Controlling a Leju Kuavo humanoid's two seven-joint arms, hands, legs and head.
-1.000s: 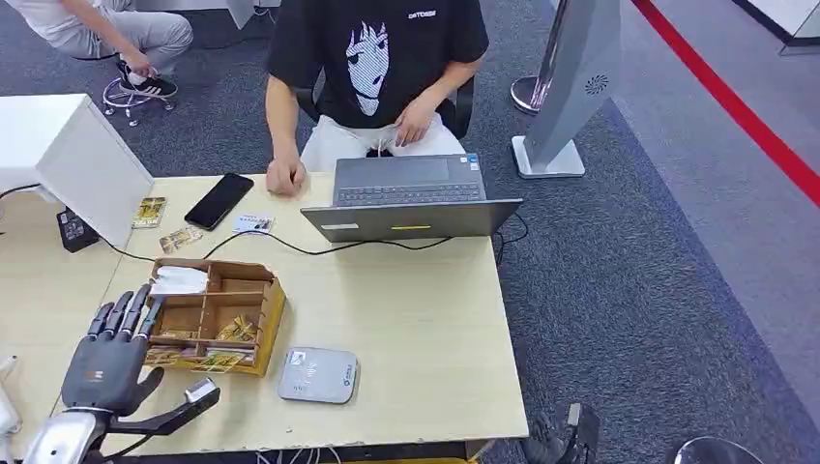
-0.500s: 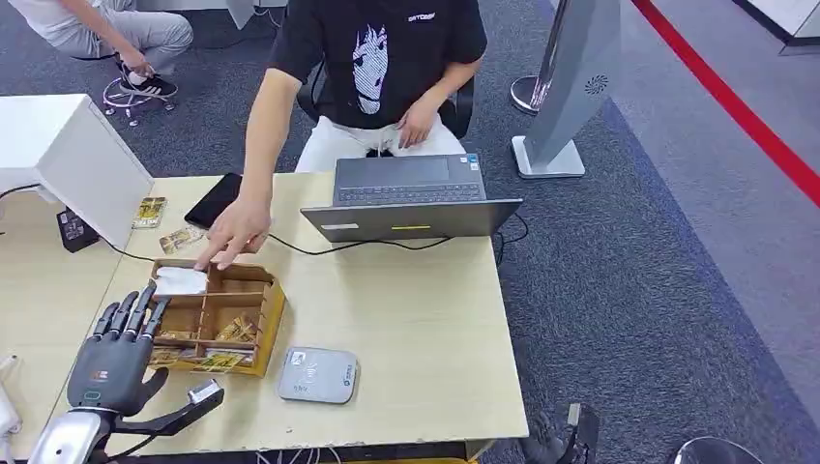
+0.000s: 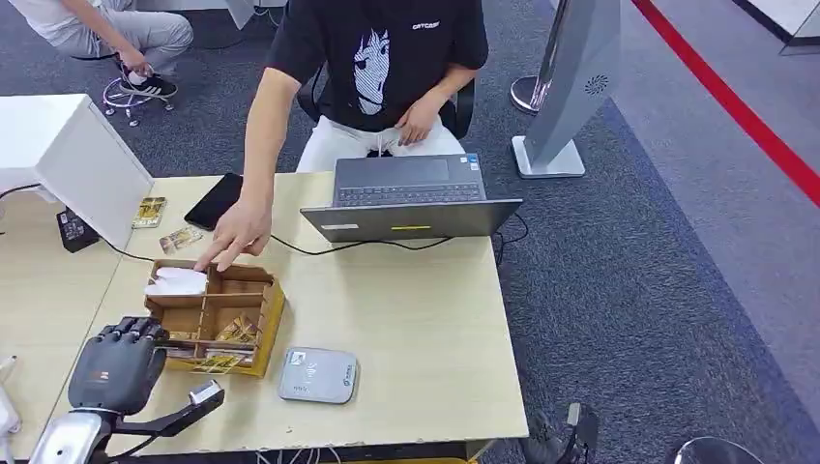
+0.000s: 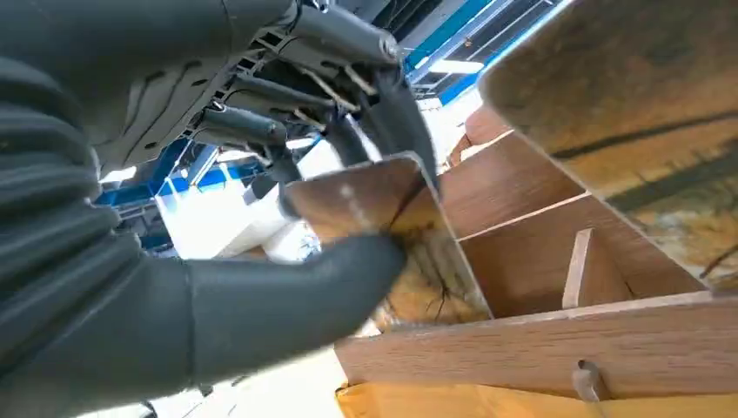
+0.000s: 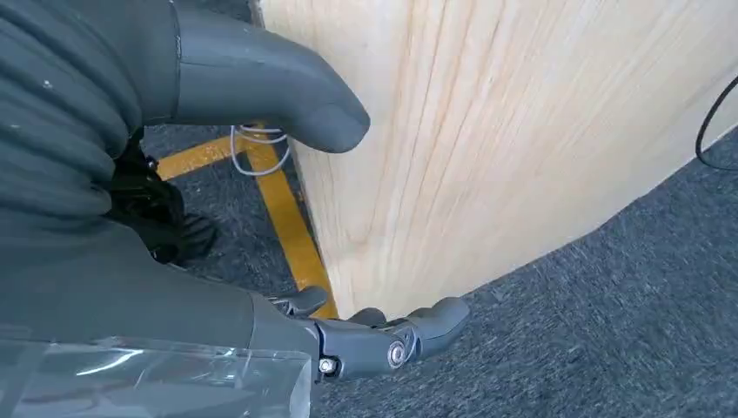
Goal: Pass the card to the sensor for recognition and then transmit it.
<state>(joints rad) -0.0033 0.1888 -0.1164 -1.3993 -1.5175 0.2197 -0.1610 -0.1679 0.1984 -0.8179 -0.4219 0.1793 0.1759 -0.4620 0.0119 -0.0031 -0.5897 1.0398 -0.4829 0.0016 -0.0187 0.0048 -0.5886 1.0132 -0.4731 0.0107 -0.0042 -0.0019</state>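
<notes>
Grey carpet with a red barrier belt strung above it, around a light wood bench (image 3: 416,319); a person in a black t-shirt sits at the far side behind an open laptop (image 3: 411,198), a white box (image 3: 68,159) stands at the far left, and a black phone (image 3: 219,200) lies near it. Person's hand (image 3: 237,232) reaches over the far edge of the wooden organiser tray (image 3: 215,314), fingertips by a white item in its far compartment. Grey card sensor (image 3: 317,375) sits on the bench just beside the tray's near right corner. Left hand (image 3: 118,365) is curled down at the tray's near left corner; in the left wrist view its fingers (image 4: 287,300) and thumb pinch a gold-brown card (image 4: 383,235) that is partly out of the compartment, with the lower edge apparently in or at the slot. Right hand (image 5: 383,344) hangs off the bench edge over carpet, fingers loosely apart, holding nothing. Step in hand reads as pick-up: card gripped, not yet clear of the tray, not yet scanned. Next move likely calls for lifting the card straight out past the divider without snagging, then carrying it across to the sensor and holding it flat over the top face. Pinch looks shallow, so slip is a risk; the person's hand over the tray should be kept clear of.
</notes>
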